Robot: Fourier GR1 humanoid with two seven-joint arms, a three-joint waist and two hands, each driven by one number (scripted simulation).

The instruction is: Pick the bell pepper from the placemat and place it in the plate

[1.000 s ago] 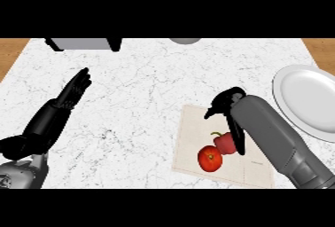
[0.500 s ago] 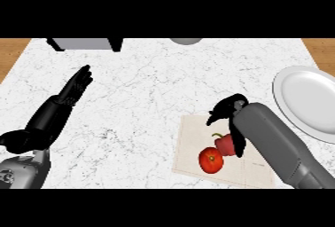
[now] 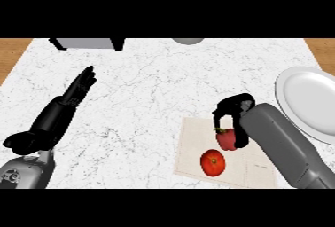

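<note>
The red bell pepper [image 3: 226,140], green stem up, sits on the beige placemat [image 3: 194,150] at the lower right of the counter. My right hand [image 3: 233,108] hangs over it, thumb by the stem and fingers [image 3: 241,136] curled down its right side, so it is closed round the pepper. My forearm hides the mat's right part. The white plate [image 3: 311,104] lies at the right edge, apart from the hand. My left hand [image 3: 79,86] rests open at the left, fingers pointing away.
A red tomato [image 3: 212,162] lies on the placemat just in front of the pepper. A grey appliance [image 3: 88,43] and a grey round object [image 3: 188,41] stand at the counter's far edge. Wood shows beyond the marble top at both upper corners.
My right hand has come down and back over the pepper and its fingers have curled round it. The pepper, tomato and left hand have hardly moved.
</note>
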